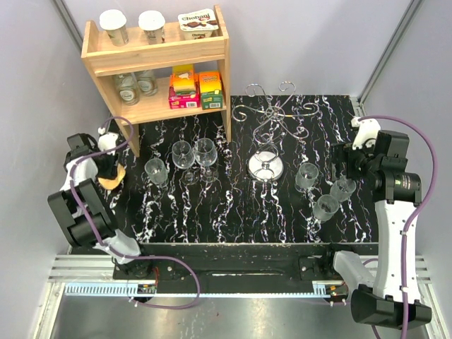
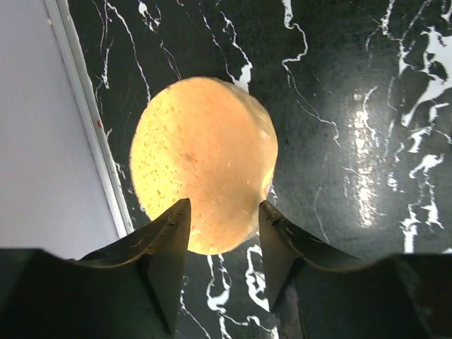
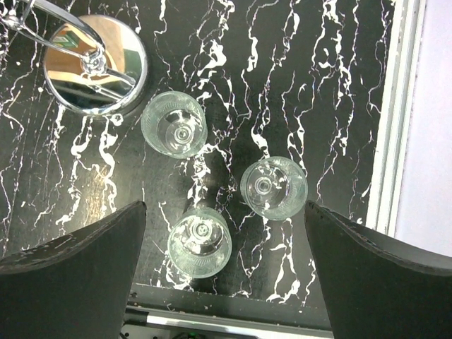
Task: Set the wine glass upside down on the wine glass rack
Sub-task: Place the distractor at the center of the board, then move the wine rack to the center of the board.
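Left gripper (image 2: pixel 224 206): jaws partly open, nothing clamped. An orange round sponge (image 2: pixel 205 155) lies flat on the black marble table (image 2: pixel 353 85) under the tips; both fingertips overlap its near edge in the left wrist view, and I can't tell if they touch it. The sponge is at the far-left side of the table, just beside the white edge strip.

Left arm: folded up tight on the left side, wrist slanting down at the sponge.

Right gripper (image 3: pixel 224 208): jaws wide open, holding nothing, touching nothing. It hangs above a trio of glasses on the right side of the table: far wine glass (image 3: pixel 174 123), right wine glass (image 3: pixel 273 187), near wine glass (image 3: pixel 200 244). All three stand on the table, apart from each other. The near one sits between the two fingers in the wrist view, well below them.

Right arm: rises from its near-right base, forearm running far, wrist bent so the camera looks straight down.

Wine glass rack (image 1: pixel 272 113): centre of the table toward the far edge, shiny disc base (image 3: pixel 95 67) just left and far of the trio, no glass hanging on it.

Three more wine glasses (image 1: pixel 183 155) stand left of the rack, near the wooden shelf (image 1: pixel 159 56) in the far-left corner
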`<state>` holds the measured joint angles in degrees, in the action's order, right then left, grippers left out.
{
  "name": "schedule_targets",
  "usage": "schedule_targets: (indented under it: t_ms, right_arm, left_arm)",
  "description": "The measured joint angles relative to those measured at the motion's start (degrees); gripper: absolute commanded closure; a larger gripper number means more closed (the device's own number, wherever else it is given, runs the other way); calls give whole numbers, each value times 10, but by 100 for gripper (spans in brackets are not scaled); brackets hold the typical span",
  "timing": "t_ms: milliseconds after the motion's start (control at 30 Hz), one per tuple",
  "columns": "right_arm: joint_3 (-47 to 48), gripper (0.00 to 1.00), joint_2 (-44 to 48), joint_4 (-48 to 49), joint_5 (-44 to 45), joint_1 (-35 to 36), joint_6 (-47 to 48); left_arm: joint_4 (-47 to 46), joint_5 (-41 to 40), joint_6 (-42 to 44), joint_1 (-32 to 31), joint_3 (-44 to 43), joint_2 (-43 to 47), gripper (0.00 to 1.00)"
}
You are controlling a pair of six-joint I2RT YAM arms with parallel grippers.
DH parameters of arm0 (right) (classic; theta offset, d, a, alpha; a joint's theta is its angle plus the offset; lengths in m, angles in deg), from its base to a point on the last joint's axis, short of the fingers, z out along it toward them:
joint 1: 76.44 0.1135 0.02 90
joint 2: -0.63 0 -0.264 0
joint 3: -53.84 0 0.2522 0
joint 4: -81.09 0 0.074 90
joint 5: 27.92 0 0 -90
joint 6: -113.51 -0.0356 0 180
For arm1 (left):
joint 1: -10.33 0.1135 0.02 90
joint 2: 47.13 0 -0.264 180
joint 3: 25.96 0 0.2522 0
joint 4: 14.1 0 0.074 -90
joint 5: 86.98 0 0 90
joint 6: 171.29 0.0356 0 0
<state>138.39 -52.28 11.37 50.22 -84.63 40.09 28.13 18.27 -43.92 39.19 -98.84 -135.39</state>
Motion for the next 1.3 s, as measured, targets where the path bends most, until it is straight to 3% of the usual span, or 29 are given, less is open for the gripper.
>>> schedule_targets:
  t_ms: [100, 367, 667, 1000, 1133, 1300]
  right_arm:
    - [0, 1, -1, -6, 3, 0, 0]
    - [1, 1, 0, -34, -25, 0, 2]
    - [-16, 2, 17, 8, -165, 0, 12]
    - [-218, 10, 19, 207, -310, 0, 12]
    - [-276, 11, -12, 351, -358, 0, -10]
    - [-355, 10, -72, 615, -416, 0, -77]
  left_arm:
    - [-14, 0, -5, -4, -9, -26, 46]
    - [-36, -2, -6, -28, -2, -42, 17]
    - [-6, 37, -20, -29, -1, 97, 13]
    - [28, 117, -67, -37, -69, 250, 7]
    - [43, 129, -78, -54, -72, 263, 7]
    - [66, 131, -86, -62, -76, 263, 7]
